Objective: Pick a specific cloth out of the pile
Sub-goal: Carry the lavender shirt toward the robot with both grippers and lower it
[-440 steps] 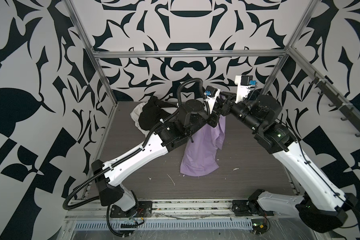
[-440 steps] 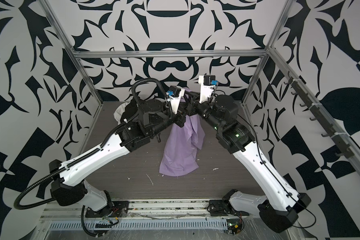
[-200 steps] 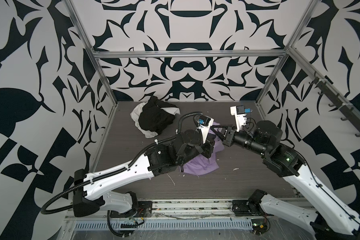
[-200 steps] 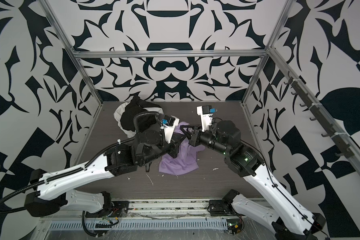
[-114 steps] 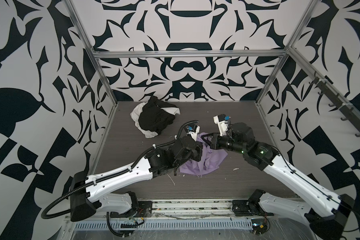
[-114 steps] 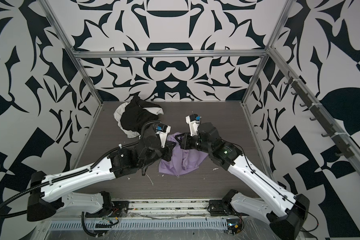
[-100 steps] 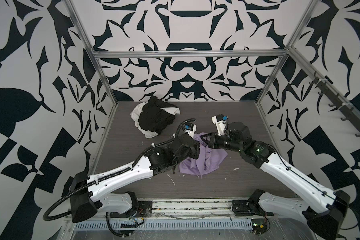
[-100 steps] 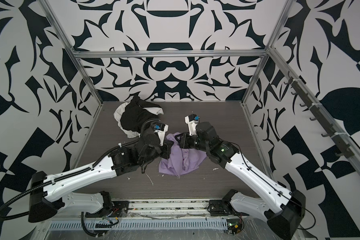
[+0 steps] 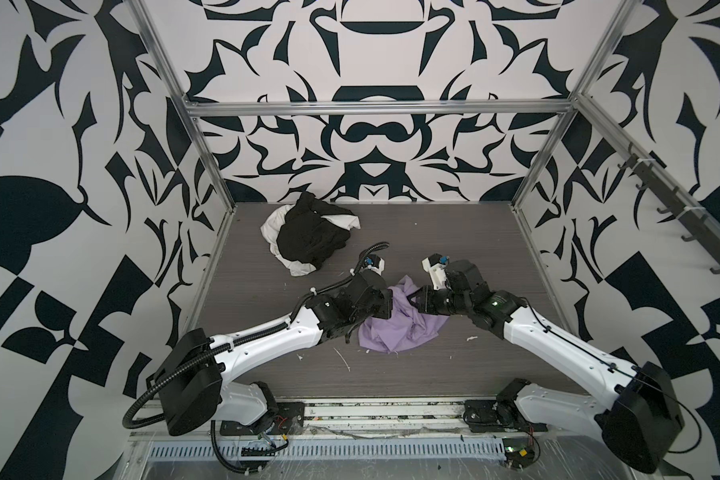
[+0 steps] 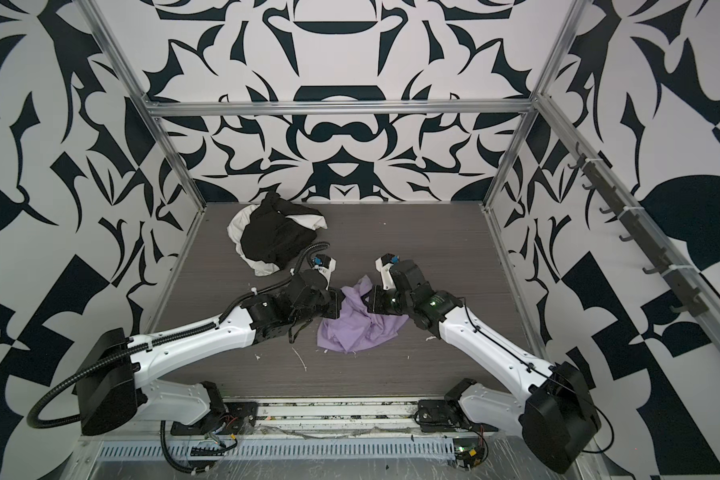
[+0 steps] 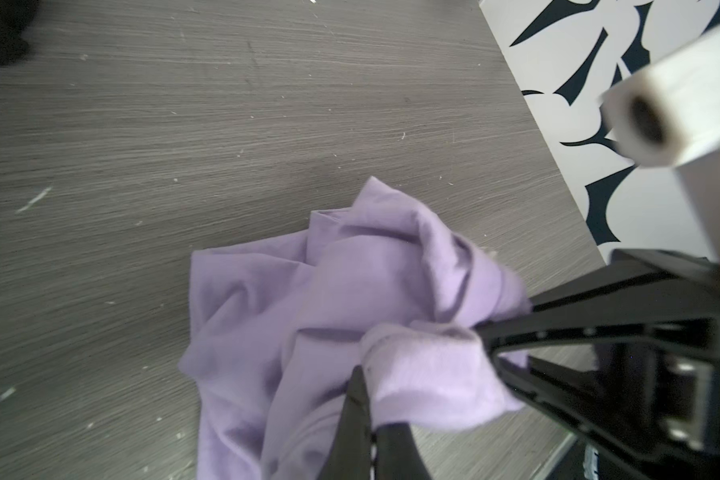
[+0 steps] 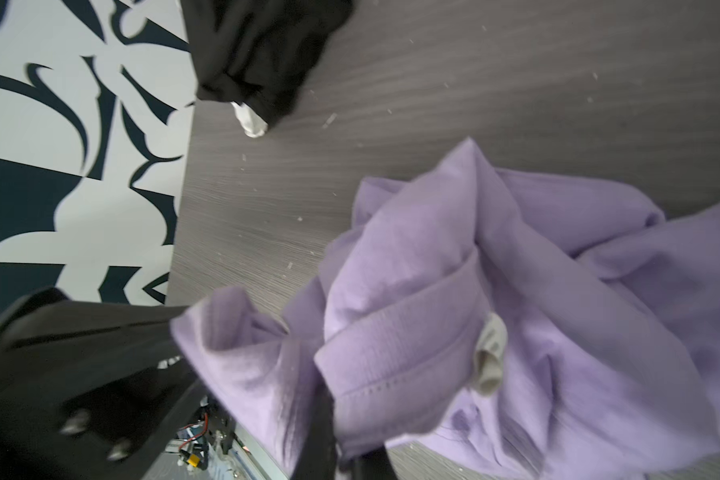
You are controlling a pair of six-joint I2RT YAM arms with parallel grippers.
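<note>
The lilac cloth (image 9: 395, 328) (image 10: 354, 328) lies crumpled on the dark table, apart from the pile. My left gripper (image 9: 389, 297) (image 10: 339, 301) is shut on a fold at its upper edge, low over the table. My right gripper (image 9: 414, 297) (image 10: 366, 299) faces it from the right, shut on a hemmed fold close by. In the left wrist view the cloth (image 11: 308, 299) bunches around my closed gripper (image 11: 364, 382). The right wrist view shows the hem of the cloth (image 12: 558, 332) pinched in the gripper (image 12: 329, 399). The pile (image 9: 308, 237) sits at the back left.
The pile holds a black cloth (image 9: 312, 237) (image 12: 262, 50) on top of a white cloth (image 9: 273, 224). Patterned walls and metal frame posts (image 9: 208, 149) enclose the table (image 9: 454, 232). Small white scraps (image 9: 341, 357) lie near the front edge.
Both arms came down and toward the front with the lilac cloth. It hung stretched from the raised grippers before and now rests bunched on the table.
</note>
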